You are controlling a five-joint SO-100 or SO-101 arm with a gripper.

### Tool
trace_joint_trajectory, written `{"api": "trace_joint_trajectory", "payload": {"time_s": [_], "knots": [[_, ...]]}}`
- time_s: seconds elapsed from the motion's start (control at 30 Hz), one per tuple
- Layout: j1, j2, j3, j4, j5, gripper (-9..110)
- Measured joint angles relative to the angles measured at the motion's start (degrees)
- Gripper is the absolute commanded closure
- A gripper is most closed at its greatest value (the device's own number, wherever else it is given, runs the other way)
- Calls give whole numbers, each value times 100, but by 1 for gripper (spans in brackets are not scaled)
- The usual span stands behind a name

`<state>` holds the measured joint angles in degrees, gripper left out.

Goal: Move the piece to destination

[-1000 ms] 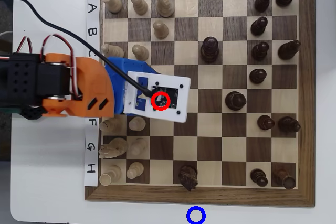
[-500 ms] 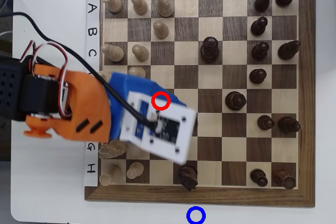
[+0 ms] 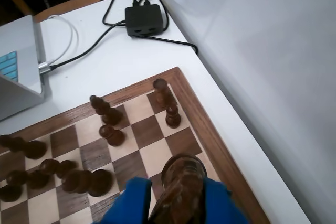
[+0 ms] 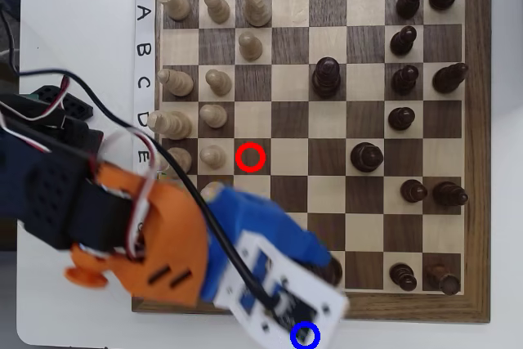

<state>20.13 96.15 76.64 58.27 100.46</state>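
Blue claw [image 3: 176, 203] clamping dark piece [image 3: 181, 184], chessboard [image 3: 207, 129] edge

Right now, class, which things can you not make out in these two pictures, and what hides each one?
- Blue ring marker: overhead view, the surface beneath hidden by the white camera plate.
- Claw: wrist view, cut off by the bottom edge.
- Dark brown wooden piece: wrist view, top below the frame; overhead, covered by the arm.

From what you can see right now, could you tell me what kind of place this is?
Probably an office or lab desk: a wooden chessboard on a white table, a black cable hub, and a grey device beside it.
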Motion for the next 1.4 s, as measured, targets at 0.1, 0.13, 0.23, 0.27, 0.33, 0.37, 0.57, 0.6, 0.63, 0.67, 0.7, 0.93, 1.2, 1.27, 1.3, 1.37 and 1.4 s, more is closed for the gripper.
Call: {"api": "trace_joint_trajectory", "payload": {"time_s": [0.1,0.13,0.23,0.27,0.33,0.37,0.57,0.6,0.63,0.67,0.7,0.93,1.2,1.27,1.3,1.37,1.4], "knots": [[220,-325,-264,0,0,101],[290,-431,-325,0,-9,101],[492,-738,-483,-44,-70,101],[562,-835,-519,-88,-97,101],[694,-1011,-571,-185,-158,101],[747,-1081,-580,-229,-193,101],[1037,-1266,-580,-668,-422,101],[1081,-1266,-580,-756,-466,101],[1116,-1266,-580,-844,-501,101],[1151,-1266,-580,-932,-545,101],[1187,-1266,-545,-1037,-589,101],[1345,-1266,79,-1688,-809,101],[1354,-1266,993,-2320,-896,101],[1354,-1266,1187,-2461,-896,101],[1354,-1266,1266,-2531,-905,101],[1354,-1266,1415,-2654,-949,101],[1354,-1266,1468,-2707,-949,101]]}}
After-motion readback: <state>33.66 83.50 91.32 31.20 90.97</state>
